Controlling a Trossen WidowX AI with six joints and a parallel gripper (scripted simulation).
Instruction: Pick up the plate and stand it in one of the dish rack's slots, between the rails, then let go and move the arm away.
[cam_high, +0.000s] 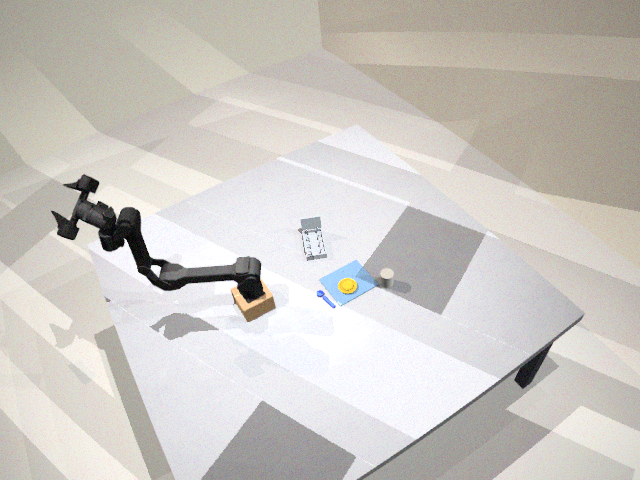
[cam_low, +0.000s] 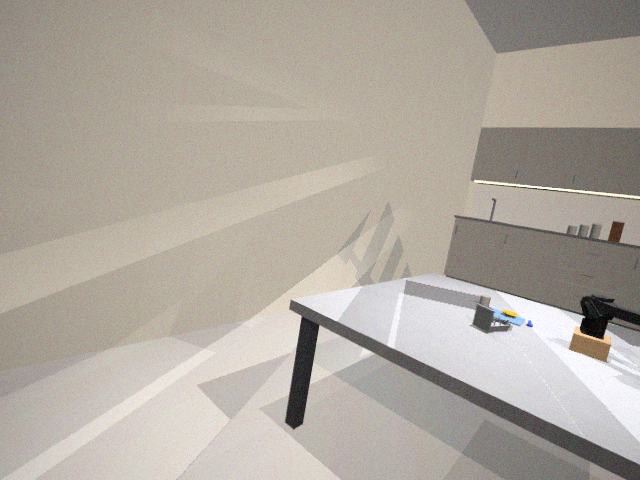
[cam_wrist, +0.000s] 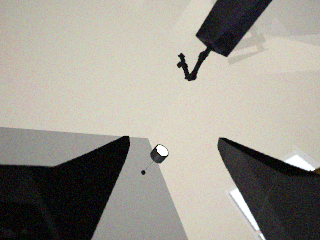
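A yellow plate (cam_high: 347, 285) (cam_low: 509, 313) lies flat on a light blue mat (cam_high: 356, 267) (cam_low: 519, 320). The grey dish rack (cam_high: 311, 223) (cam_low: 483, 317) stands on the table beside the mat, with a taller panel at one end and small rails along it. No plate stands in it. My gripper (cam_high: 57, 198) (cam_wrist: 173, 141) is open and empty, raised high and turned away from the plate and rack, on the far side of the arm's base. It is out of frame in the exterior view. The wrist view shows neither plate nor rack.
A blue spoon (cam_high: 326, 299) (cam_low: 529, 323) lies next to the mat, on the side toward the arm's wooden base block (cam_high: 256, 305) (cam_low: 589, 344). A beige cup (cam_high: 386, 277) (cam_low: 484, 300) stands at the mat's other side.
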